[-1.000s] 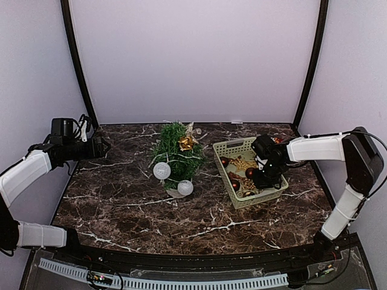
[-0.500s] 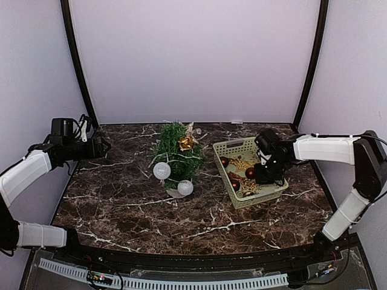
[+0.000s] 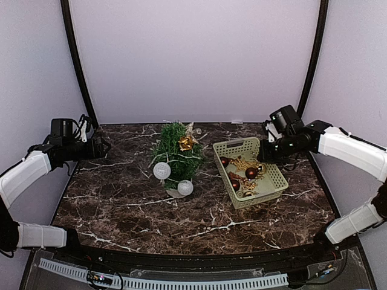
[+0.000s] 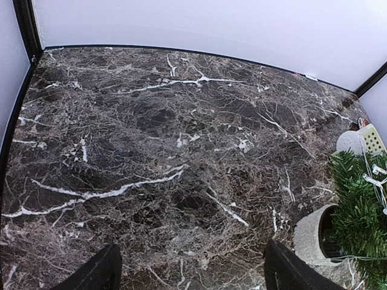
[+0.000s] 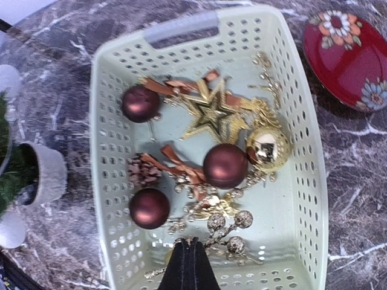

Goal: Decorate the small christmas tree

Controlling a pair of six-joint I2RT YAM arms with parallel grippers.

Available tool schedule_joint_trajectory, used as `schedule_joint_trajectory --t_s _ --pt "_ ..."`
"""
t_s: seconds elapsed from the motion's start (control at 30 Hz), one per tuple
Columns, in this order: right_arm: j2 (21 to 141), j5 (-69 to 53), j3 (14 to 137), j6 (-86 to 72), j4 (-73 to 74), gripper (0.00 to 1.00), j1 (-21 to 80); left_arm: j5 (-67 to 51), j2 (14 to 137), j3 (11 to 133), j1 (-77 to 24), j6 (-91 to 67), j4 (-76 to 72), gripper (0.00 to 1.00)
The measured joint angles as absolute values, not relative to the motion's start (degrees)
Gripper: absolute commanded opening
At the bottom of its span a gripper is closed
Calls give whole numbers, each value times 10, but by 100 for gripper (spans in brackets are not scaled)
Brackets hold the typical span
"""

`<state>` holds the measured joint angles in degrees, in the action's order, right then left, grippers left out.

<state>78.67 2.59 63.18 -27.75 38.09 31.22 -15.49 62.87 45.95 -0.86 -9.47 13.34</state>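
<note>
Dark marble desk (image 3: 181, 232).

Nearest item was the pale green basket (image 3: 261, 196), right of centre and set at an angle. Right wrist view showed what was inside:
- three dark red balls (image 5: 225, 165)
- a gold star (image 5: 211, 115)
- a shiny gold ball (image 5: 267, 148)
- a pinecone (image 5: 144, 171)
- a gold berry sprig (image 5: 227, 223)
- bronze ribbon bits

Small christmas tree (image 3: 175, 151) stood near mid-desk, just left of the basket and not touching it, upright in its white pot (image 5: 49, 172). It already carried:
- two frosted white balls (image 3: 161, 170) low on the near side
- a gold ornament (image 3: 186, 142) near the top
- white string across the branches

Right hand (image 5: 188, 246) hung above the basket's right side, fingers pressed fully together. The sprig was right at the tips, and I couldn't tell if a thread or anything else was pinched.

Left hand (image 4: 192, 275) sat raised over the desk's far left edge, well apart from the tree. Its jaws were spread wide with nothing between them, only marble below.

Farthest: a red dish with flower pattern (image 5: 347, 57) on the desk just beside the basket's far right corner.
</note>
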Motion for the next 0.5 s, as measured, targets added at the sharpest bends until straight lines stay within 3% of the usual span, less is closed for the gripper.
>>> schedule_joint_trajectory --t_s 0.27,0.5 --pt "705 -91 672 -260 309 0 401 -160 627 459 -9 -96 131 83" --pt "724 -131 776 -233 264 0 518 -171 621 454 -9 -97 120 83"
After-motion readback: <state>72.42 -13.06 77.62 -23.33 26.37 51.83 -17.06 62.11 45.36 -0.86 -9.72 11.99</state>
